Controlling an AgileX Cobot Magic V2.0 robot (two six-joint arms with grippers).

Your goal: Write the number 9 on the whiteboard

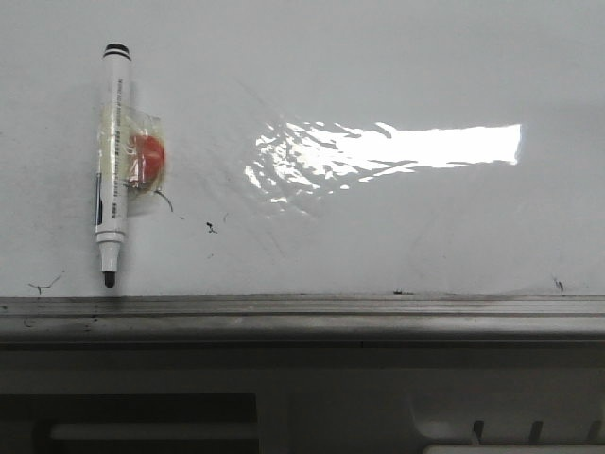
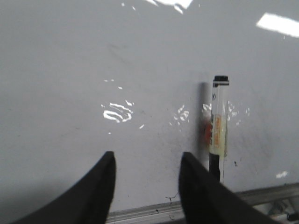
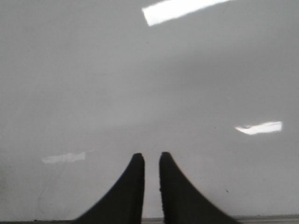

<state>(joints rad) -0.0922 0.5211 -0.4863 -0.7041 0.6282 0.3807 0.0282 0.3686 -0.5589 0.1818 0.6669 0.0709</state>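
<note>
Whiteboard (image 1: 378, 66) fills the front view, glossy, with a bright glare patch (image 1: 397, 149) right of centre and a grey metal ledge (image 1: 302, 307) along the near edge. Marker (image 1: 112, 165) lies flat on the board at the left, uncapped tip toward the ledge, black end away from it. Yellowish tape and a red blob (image 1: 148, 154) stuck at the marker's middle. Only small black scribbles (image 1: 212, 227) near the marker; no drawn 9 visible on the board. Left claw (image 2: 145, 186) hovers over the board with fingers spread wide apart, gripping nothing, marker (image 2: 218, 126) just beside one finger. Right claw (image 3: 151, 186) hangs over bare board, fingers nearly together with a thin gap, nothing between them.
</note>
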